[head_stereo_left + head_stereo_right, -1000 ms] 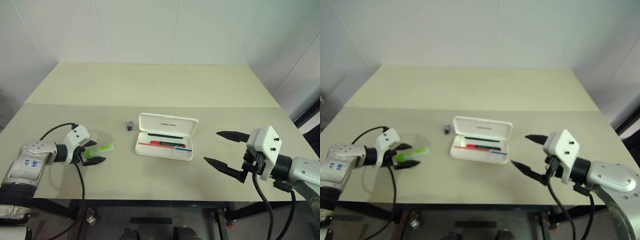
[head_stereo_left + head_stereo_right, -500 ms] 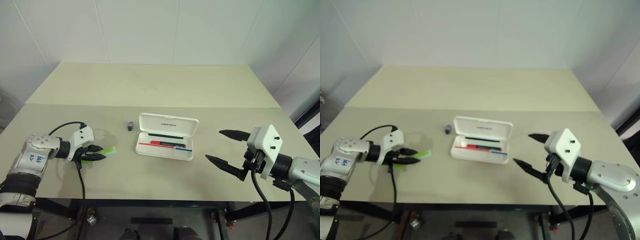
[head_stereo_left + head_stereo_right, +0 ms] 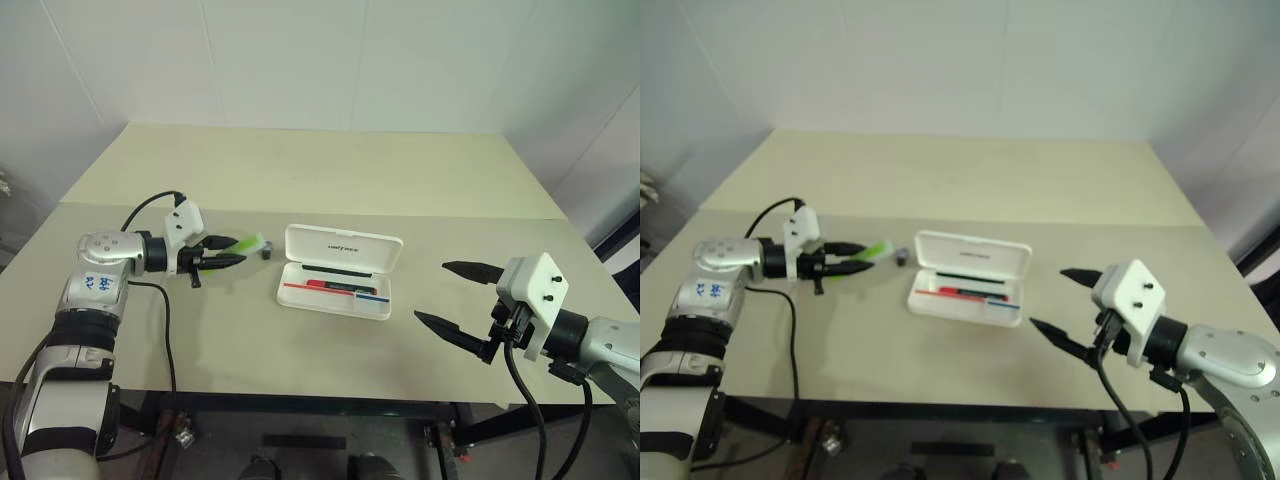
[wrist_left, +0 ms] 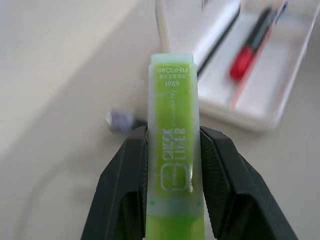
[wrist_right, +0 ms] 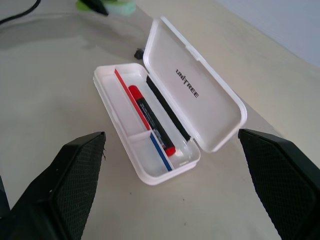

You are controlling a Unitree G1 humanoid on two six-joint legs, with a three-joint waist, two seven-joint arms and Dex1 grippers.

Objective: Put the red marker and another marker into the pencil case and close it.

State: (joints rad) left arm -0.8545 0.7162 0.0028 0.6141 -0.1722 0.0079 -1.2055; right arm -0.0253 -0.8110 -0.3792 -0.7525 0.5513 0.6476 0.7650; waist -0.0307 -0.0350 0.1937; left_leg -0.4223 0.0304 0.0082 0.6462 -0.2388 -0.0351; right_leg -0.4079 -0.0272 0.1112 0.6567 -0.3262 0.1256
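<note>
Two grippers over a table, one loaded.
Left gripper point(image 4: 172, 165) clamped on green marker point(image 4: 172, 150); right gripper point(image 3: 462, 295) spread wide, empty, beside open case point(image 3: 338, 285).

At mid-left of the head view the left gripper point(image 3: 228, 254) reaches level toward the centre, its fingers point(image 4: 127, 185) clamped on the green marker point(image 4: 174, 145), while at lower right the right gripper point(image 3: 455, 294) hangs with jaws spread wide, holding nothing.
</note>
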